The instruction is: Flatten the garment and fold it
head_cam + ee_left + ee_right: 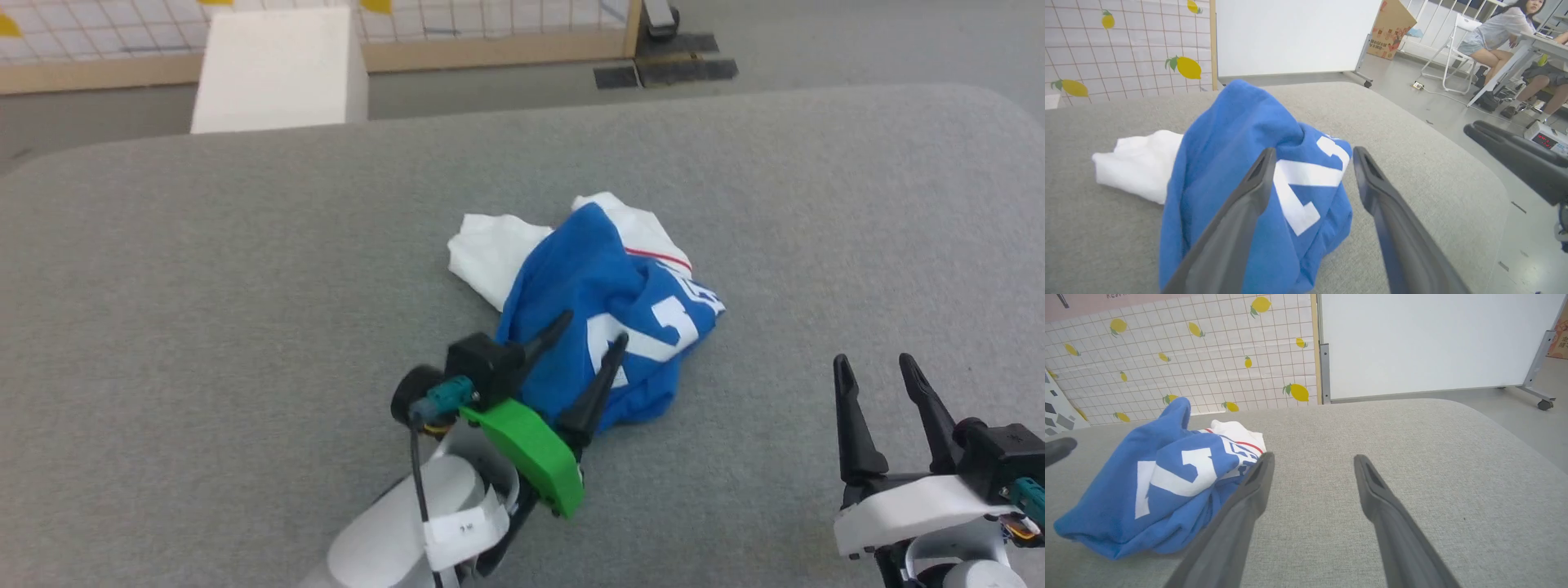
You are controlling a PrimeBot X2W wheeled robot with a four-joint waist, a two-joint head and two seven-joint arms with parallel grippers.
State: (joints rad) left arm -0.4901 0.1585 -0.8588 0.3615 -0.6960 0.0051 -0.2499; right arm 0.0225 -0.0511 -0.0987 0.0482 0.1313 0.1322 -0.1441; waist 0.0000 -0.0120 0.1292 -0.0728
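The garment (pixel 604 302) lies crumpled in a heap at the middle of the grey padded table (pixel 204 286), blue body on top with part of a white number showing and white sleeves sticking out behind. My left gripper (pixel 589 336) hovers over its near edge, open, with nothing between its fingers; from the left wrist the garment (pixel 1237 171) sits just past the fingertips. My right gripper (pixel 875 367) stands open at the lower right, apart from the cloth, which shows to its left as the garment (pixel 1155 482).
A white block (pixel 277 69) stands beyond the table's far edge, with a lemon-patterned tiled panel (pixel 1188 355) and a whiteboard (pixel 1433 339) behind. A person (pixel 1498 32) sits at a desk off to the right. Bare grey padding (pixel 857 229) surrounds the heap.
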